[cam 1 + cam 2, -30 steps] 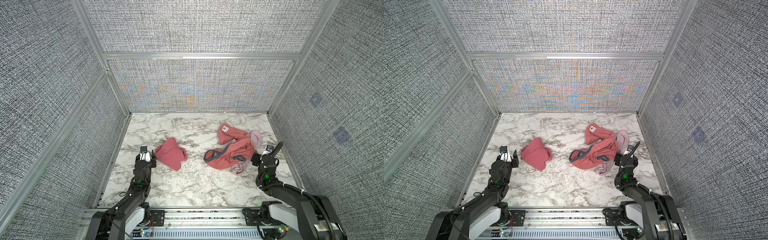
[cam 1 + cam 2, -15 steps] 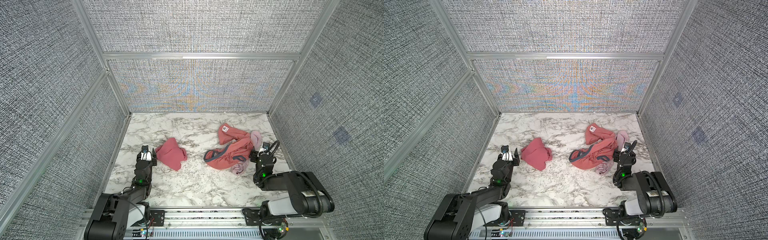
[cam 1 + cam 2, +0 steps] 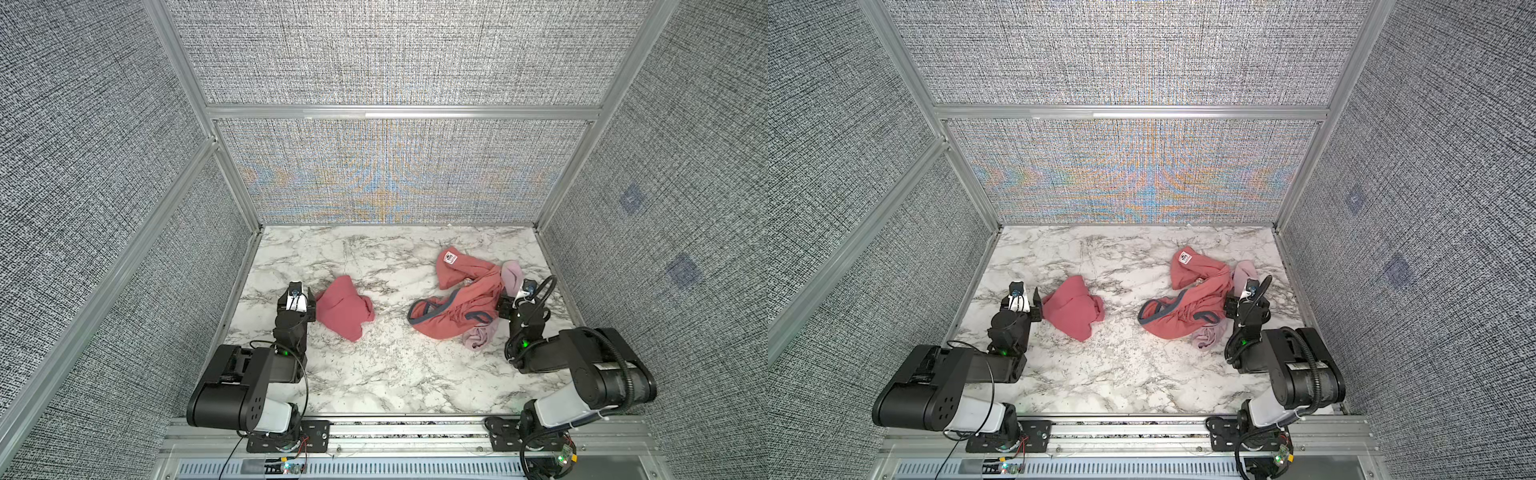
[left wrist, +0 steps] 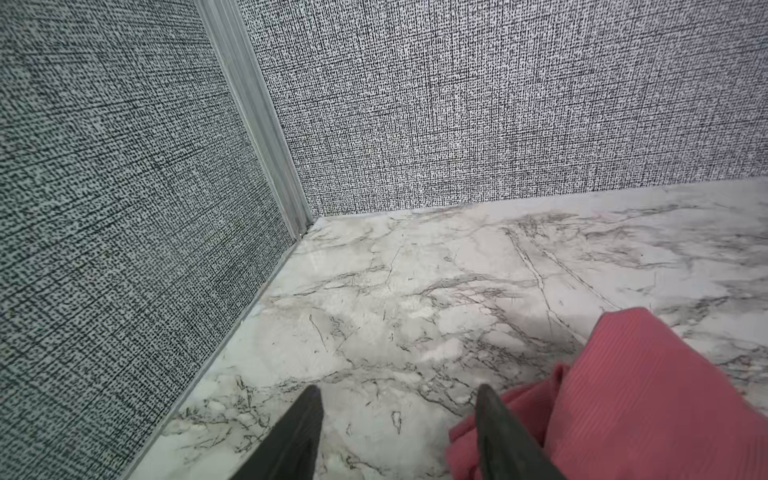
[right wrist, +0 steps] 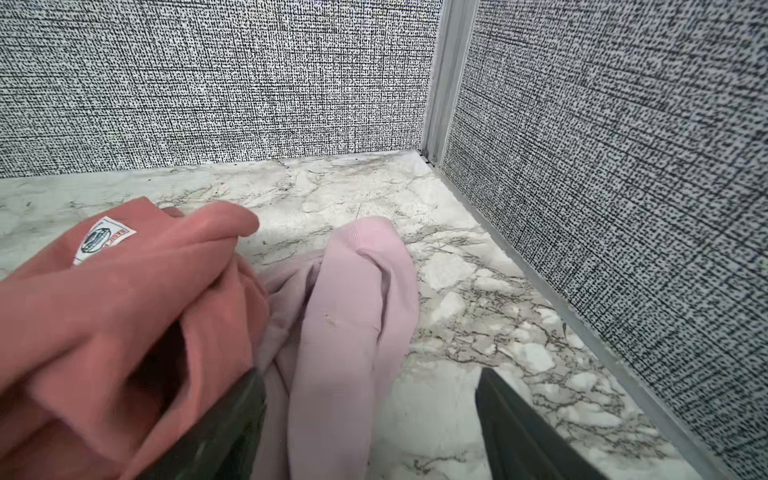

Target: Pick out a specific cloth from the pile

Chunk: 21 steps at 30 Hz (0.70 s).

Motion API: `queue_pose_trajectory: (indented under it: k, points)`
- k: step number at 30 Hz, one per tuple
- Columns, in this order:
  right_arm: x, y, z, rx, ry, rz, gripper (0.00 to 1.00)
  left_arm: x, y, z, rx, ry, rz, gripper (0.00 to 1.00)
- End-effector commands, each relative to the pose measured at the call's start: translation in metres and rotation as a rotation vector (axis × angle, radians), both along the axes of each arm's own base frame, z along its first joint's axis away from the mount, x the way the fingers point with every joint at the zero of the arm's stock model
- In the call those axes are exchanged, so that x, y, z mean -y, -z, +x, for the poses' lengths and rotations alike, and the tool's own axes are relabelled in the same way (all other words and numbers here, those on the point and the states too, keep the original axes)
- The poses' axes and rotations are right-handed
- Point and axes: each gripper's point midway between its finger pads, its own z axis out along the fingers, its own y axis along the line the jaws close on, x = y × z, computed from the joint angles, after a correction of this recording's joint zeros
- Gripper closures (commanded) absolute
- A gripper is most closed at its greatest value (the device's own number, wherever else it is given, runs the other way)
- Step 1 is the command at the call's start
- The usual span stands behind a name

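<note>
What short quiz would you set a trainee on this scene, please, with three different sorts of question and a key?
1. True or false: the plain salmon-red cloth lies on the table, apart from the pile.
2. Which garment bears the white patch? A. the salmon-red garment with grey-blue edging; B. the pale lilac-pink garment; C. the plain cloth.
3. Fill in: in both top views, the pile lies on the ____ side.
Key: 1 true; 2 A; 3 right.
</note>
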Motion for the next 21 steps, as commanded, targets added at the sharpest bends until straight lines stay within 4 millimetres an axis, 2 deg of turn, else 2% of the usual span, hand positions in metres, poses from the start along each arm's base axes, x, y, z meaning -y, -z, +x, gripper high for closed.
queue_pose_trajectory:
  k: [1,5,7,9,11,13,18,21]
  points:
    - [-0.003,0.005,0.004,-0.034,-0.03,0.009,0.19,-0.001,-0.006,0.004,0.021,0.005,-0.017,0.38]
    - [-0.003,0.006,0.005,-0.037,-0.037,0.017,0.17,-0.006,-0.006,0.0,0.041,0.004,-0.048,0.37]
    - [-0.003,0.006,0.005,-0.039,-0.041,0.021,0.16,-0.01,0.001,-0.004,0.04,0.006,-0.081,0.36]
    - [-0.002,0.007,0.005,-0.042,-0.042,0.023,0.16,-0.007,-0.003,-0.005,0.083,0.028,-0.051,0.34]
    - [-0.002,0.007,0.006,-0.042,-0.041,0.026,0.15,-0.009,0.006,-0.001,0.024,0.013,-0.075,0.32]
    - [-0.001,0.008,0.007,-0.05,-0.038,0.032,0.11,-0.009,0.006,0.005,0.014,0.024,-0.081,0.31]
    - [-0.001,0.008,0.007,-0.051,-0.039,0.033,0.03,-0.008,0.005,0.005,0.021,0.034,-0.078,0.15]
    - [0.0,0.008,0.007,-0.052,-0.038,0.033,0.03,-0.009,0.005,0.005,0.02,0.033,-0.078,0.08]
